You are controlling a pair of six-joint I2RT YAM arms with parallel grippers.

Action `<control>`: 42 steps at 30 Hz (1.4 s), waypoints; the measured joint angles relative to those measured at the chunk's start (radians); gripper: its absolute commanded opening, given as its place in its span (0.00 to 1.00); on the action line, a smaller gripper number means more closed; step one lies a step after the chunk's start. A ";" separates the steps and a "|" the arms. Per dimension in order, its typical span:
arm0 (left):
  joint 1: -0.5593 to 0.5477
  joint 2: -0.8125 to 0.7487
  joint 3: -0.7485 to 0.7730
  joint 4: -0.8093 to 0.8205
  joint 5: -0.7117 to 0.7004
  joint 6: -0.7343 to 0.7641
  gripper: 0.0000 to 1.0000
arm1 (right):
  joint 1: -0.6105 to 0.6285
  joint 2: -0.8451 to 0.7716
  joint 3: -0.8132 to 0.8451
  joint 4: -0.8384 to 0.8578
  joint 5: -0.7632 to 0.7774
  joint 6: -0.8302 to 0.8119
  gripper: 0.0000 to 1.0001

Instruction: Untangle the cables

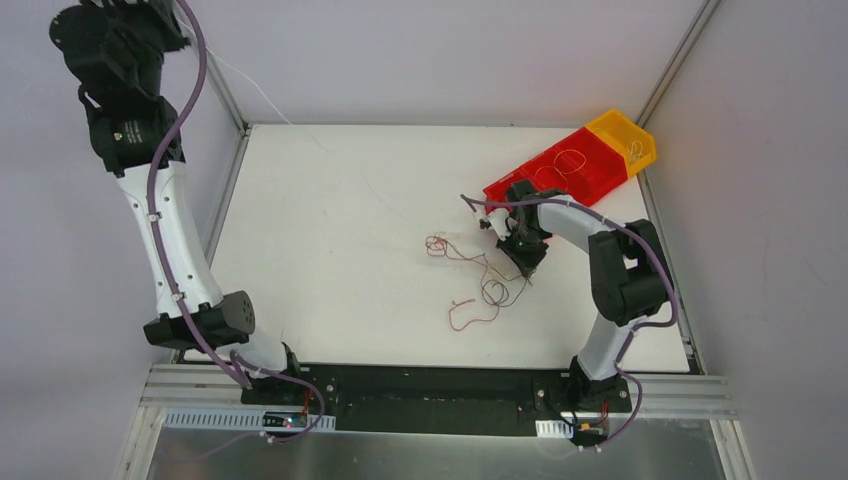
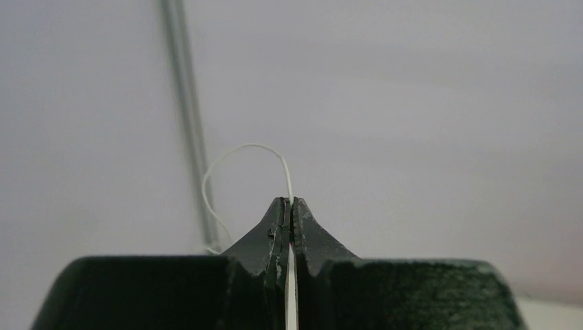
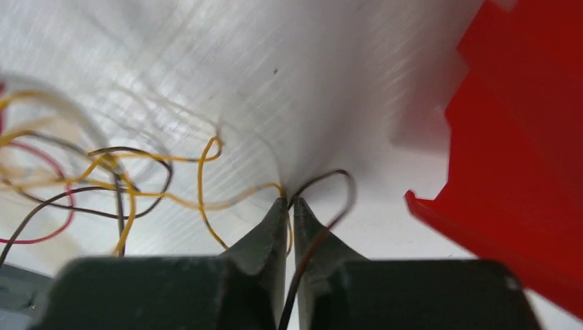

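Top external, edges: white table (image 1: 340, 220) bounded by metal rails (image 1: 232, 180) on the left, far and right sides; pale walls (image 1: 450, 50) close behind them; arm bases along the near edge.
Open room: wide bare stretch across the left and far parts of the table; right side crowded (bins in the far-right corner, one arm bent over the middle-right).
Arms: two; left arm (image 1: 175, 230) reaching up high beyond the far-left corner, right arm (image 1: 620, 270) low over the table.
Bins: two, red bin (image 1: 560, 178) and yellow bin (image 1: 615, 128), touching end to end, set at a slant.
Cables (image 1: 478, 285): loose tangle on the table right of centre; thin curly strands in red, yellow-orange and dark brown-black; strand count not readable.
In the bins: one orange loop (image 1: 572, 158) in the red bin, one pale strand (image 1: 635, 150) in the yellow bin (tiny, hard to make out).
Left gripper (image 2: 289, 203): clenched on a white wire (image 2: 230, 161), held in the air against the wall, loop arching left from the tips.
Right gripper (image 3: 289, 203): pinched tight on a dark wire (image 3: 330, 180) at the tangle's right edge; yellow strand (image 3: 203, 172) touching the tips too, gripped or not unclear; red bin just to its right.
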 measured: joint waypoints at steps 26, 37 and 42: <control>-0.113 -0.276 -1.217 -0.346 0.761 0.352 0.88 | 0.165 0.063 0.294 -0.018 -0.465 0.274 0.75; -0.697 0.019 -1.175 -0.335 0.736 0.972 0.72 | 0.131 0.156 0.315 -0.074 -0.467 0.341 0.69; -0.776 0.157 -1.175 -0.252 0.629 1.072 0.65 | 0.134 0.191 0.316 -0.084 -0.423 0.349 0.64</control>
